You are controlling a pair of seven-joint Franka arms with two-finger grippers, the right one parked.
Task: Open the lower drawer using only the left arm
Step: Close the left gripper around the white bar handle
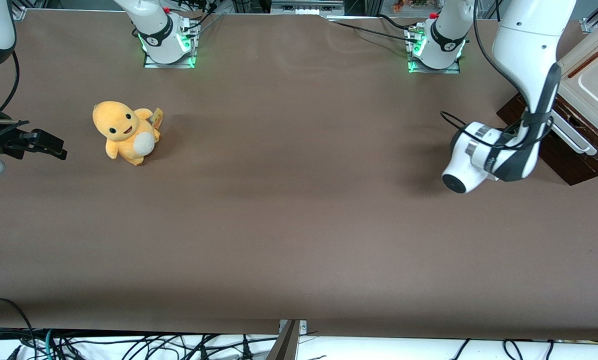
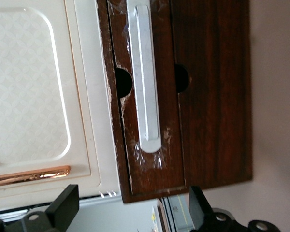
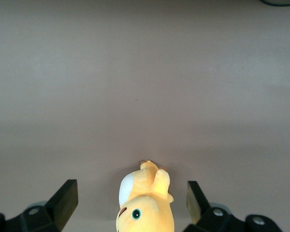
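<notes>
The lower drawer (image 2: 147, 164) is a dark-brown wooden front with a long white bar handle (image 2: 144, 77). In the front view it sits at the working arm's end of the table, its white bar handle (image 1: 573, 134) partly covered by the left arm (image 1: 529, 60). The arm's wrist hangs low in front of the drawer and hides the gripper there. In the left wrist view my gripper (image 2: 130, 209) is open, both black fingers (image 2: 64, 207) spread wide. Nothing lies between them, and the handle's end stands a short way ahead of them, untouched.
A cream panel (image 2: 29, 96) with a copper-coloured slot (image 2: 31, 175) sits beside the drawer front. An orange plush toy (image 1: 126, 132) stands toward the parked arm's end of the brown table (image 1: 299, 225). Two arm bases (image 1: 166, 35) stand along the table edge farthest from the front camera.
</notes>
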